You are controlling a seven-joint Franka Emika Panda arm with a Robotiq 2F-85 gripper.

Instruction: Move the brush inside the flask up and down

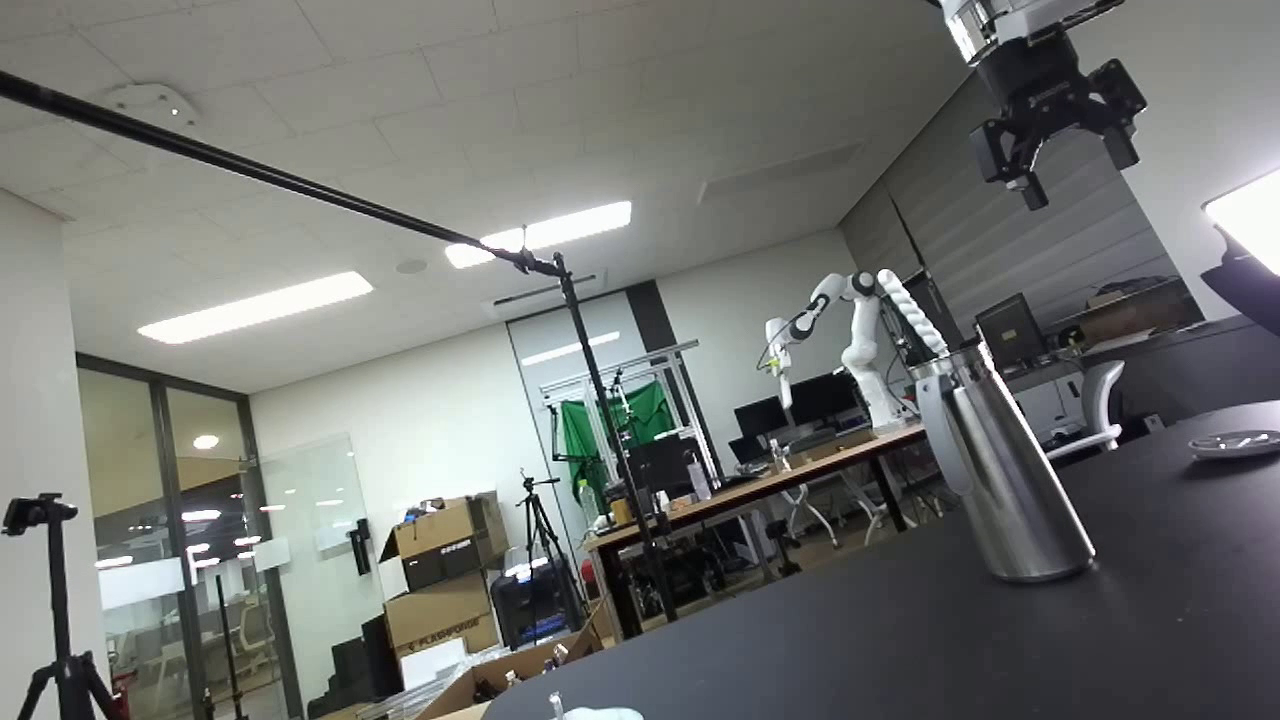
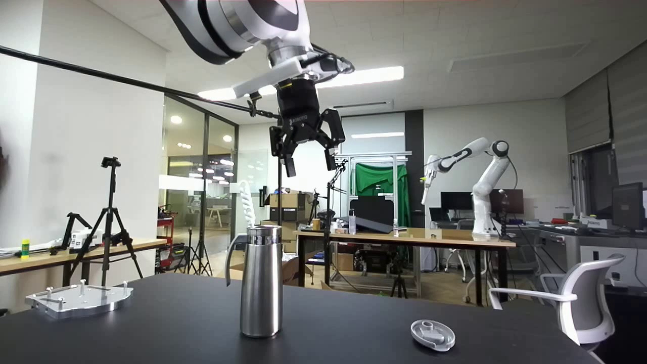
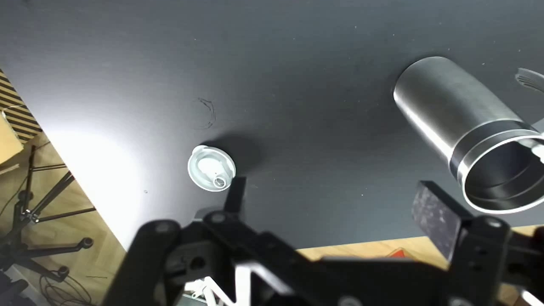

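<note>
Your black two-finger gripper (image 2: 310, 167): spread wide, holding nothing. White spiral-ridged brush (image 2: 247, 203): rising from the brushed-steel cylindrical flask (image 2: 261, 290), long axis leaning left; below and left of your gripper in both exterior views. Wrist view alone gives you the flask's dark interior, only a scrap of brush, right edge.

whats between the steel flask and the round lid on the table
Between the flask and the lid lies only black tabletop, in an exterior view and in the wrist view.
</note>
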